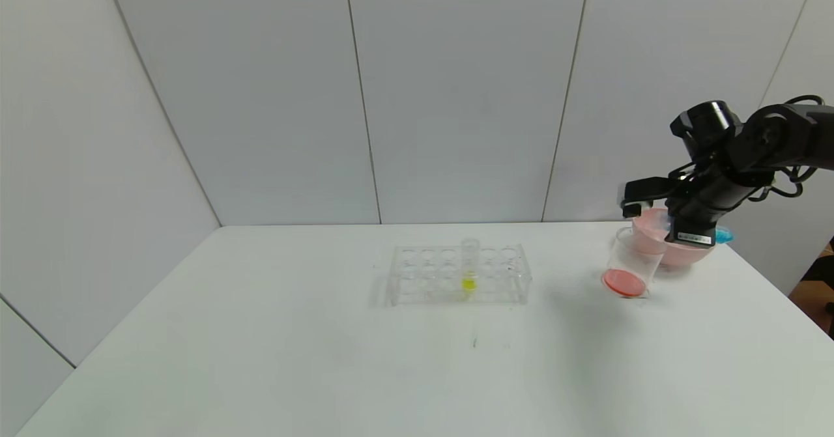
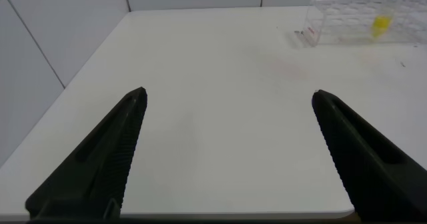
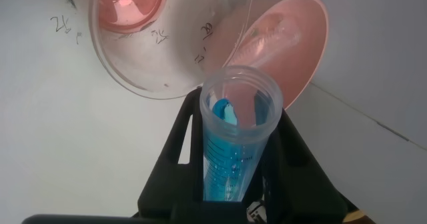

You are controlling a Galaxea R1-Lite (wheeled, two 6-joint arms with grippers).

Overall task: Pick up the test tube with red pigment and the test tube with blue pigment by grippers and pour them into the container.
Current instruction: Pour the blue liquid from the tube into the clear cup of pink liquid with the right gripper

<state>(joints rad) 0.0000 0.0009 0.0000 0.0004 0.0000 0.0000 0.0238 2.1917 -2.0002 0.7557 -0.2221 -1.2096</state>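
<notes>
Right gripper [image 1: 642, 212] over beaker [image 1: 629, 264], clamping blue tube [image 3: 235, 141]; tube visible in head and right wrist views. Left gripper [image 2: 230, 151] parked, spread.

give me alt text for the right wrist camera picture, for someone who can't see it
The right gripper is shut on a clear test tube with blue pigment, its open mouth tipped toward a glass beaker with red liquid at its bottom. A pink bowl sits beside the beaker on the white table.
</notes>
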